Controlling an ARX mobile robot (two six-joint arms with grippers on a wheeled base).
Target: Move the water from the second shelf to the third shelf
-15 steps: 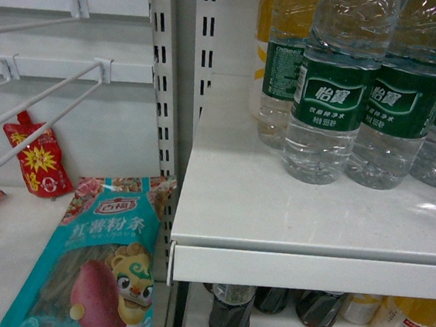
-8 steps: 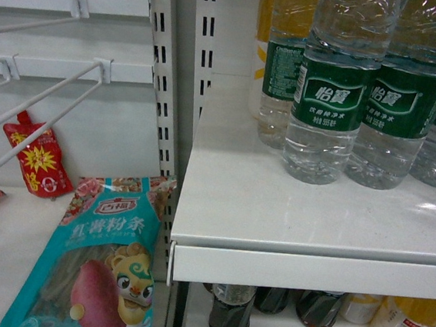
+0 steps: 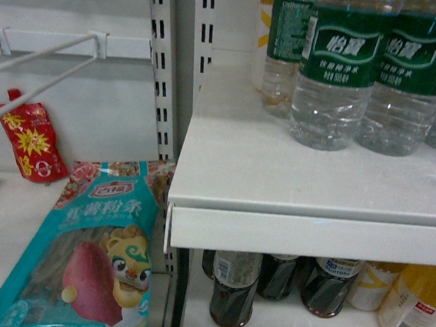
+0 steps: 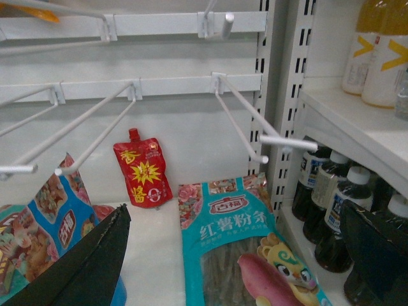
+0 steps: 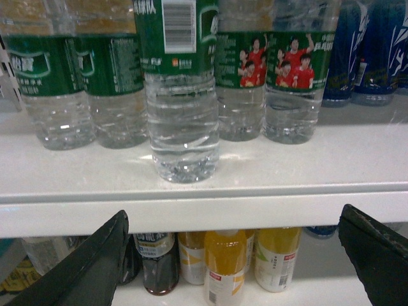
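The water bottle [image 5: 182,95] stood upright at the front edge of the white shelf [image 5: 204,169], forward of the row of matching green-labelled bottles [image 5: 60,83] and directly ahead of the right hand [image 5: 236,255], whose fingers were spread wide and held nothing. The left hand [image 4: 236,255] was likewise released and empty, facing the peg-hook bay [image 4: 127,121] with its snack packets, well apart from the bottles. The bottle appeared full, so it was judged moderately heavy; its thin ribbed wall would likely yield under pressure and the wrap label could prove slick. A hold across the ribbed body just below the label was judged soundest. Orange drink bottles [image 5: 223,261] stood on the shelf below.
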